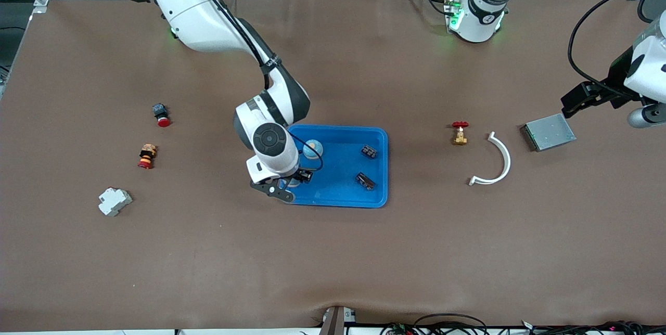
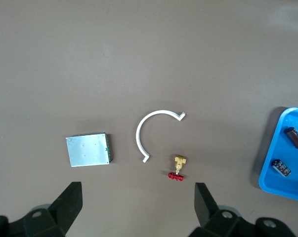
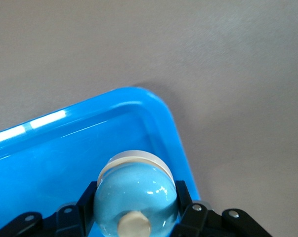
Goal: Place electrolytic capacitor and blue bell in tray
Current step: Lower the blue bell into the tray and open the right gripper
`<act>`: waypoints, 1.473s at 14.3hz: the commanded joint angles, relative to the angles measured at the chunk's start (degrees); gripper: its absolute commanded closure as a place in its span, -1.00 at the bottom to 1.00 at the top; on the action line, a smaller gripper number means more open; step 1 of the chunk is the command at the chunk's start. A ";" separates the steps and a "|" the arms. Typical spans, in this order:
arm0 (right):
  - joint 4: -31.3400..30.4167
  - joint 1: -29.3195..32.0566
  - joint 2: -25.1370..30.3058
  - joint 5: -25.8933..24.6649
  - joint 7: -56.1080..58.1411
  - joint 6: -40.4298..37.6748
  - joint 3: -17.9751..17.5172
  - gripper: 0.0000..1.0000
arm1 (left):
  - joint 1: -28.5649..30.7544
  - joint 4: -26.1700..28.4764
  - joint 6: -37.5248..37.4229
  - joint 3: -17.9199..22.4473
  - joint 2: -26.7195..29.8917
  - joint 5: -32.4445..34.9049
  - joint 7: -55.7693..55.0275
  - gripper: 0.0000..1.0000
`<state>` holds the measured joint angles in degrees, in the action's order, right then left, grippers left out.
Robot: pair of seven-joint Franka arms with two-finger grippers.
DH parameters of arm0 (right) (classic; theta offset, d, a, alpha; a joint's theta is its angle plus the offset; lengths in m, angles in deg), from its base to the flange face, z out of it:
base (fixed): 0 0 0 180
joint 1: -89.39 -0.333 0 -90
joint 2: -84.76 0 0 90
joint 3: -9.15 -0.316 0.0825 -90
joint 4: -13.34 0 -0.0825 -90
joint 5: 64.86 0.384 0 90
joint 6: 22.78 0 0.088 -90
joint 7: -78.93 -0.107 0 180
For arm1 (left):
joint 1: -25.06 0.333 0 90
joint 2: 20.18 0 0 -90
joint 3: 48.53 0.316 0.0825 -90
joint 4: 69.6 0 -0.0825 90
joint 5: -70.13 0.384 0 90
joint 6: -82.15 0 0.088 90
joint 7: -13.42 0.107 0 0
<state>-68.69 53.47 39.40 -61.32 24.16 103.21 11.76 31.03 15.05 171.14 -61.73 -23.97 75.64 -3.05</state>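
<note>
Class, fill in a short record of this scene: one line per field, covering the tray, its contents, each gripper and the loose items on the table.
tray: blue tray at mid-table
in tray: one blue bell, two electrolytic capacitors
right gripper: over the tray's corner, shut on a second blue bell
left gripper: open, waiting above the table at the left arm's end
near left arm's end: brass valve, white curved clip, grey metal box
near right arm's end: two red-capped buttons, white block

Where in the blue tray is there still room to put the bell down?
Inside the shallow bright-blue plastic tray, bare floor lies between the round light-blue bell already there and two black electrolytic capacitors. The right gripper, shut on another bell, crowds one corner. The left gripper waits open.
</note>
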 commanded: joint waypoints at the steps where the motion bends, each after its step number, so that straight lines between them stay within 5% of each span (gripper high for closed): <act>1: 1.96 -1.52 -1.67 -0.10 -3.76 1.10 0.47 1.00 | 0.36 1.13 -0.13 -0.07 1.50 -1.04 1.10 -1.00; 9: 1.96 -3.81 -5.00 0.07 -7.72 6.63 0.47 1.00 | 2.91 1.39 -1.38 0.28 1.85 -0.86 10.90 -1.00; 21: 1.70 -2.85 -5.71 -2.65 -4.14 7.26 0.55 1.00 | 6.16 2.36 -0.31 0.10 3.08 -3.50 8.04 -1.00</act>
<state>-68.24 50.16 35.02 -62.82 18.02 110.48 12.07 36.59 15.27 169.68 -61.58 -23.10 73.29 5.42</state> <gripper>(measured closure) 0.339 0.000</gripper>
